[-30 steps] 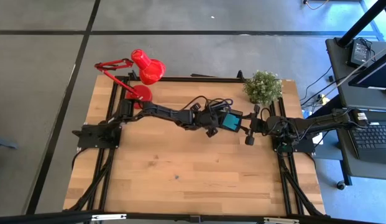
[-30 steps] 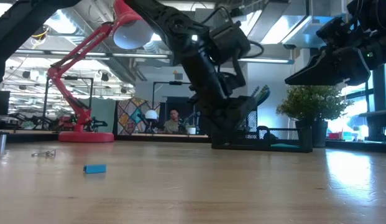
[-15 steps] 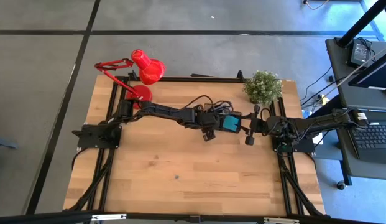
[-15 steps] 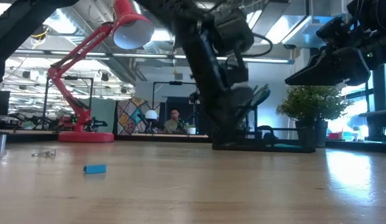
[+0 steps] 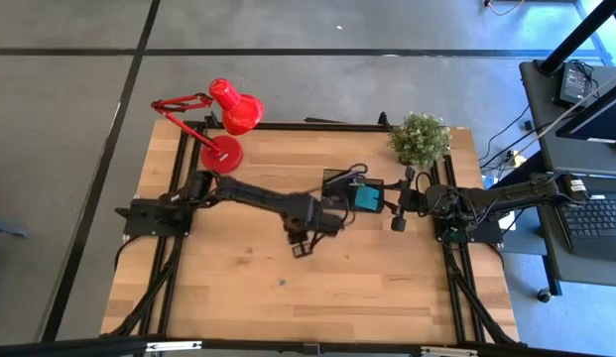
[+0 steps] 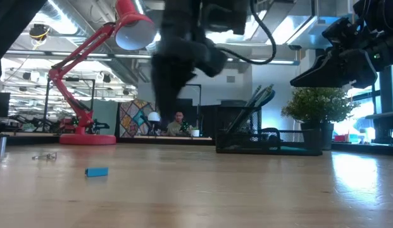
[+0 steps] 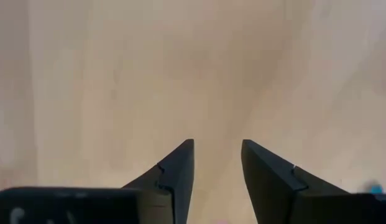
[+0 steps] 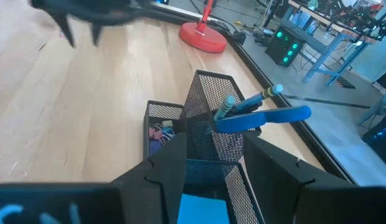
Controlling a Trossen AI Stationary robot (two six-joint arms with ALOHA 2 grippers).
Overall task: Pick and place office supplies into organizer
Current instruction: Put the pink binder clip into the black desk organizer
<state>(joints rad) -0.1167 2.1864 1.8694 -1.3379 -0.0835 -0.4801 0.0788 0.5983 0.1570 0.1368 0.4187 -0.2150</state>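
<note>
Two claws gape empty: left claw [image 7: 216, 163] over bare wood; right claw [image 8: 210, 163] faces the organizer [image 8: 202, 134].

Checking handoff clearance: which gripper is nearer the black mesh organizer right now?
Right. The right gripper hangs just beside the black mesh organizer, on the side toward its own base. The left gripper, open and empty, is over bare wooden table, off the organizer's near-left corner.
</note>
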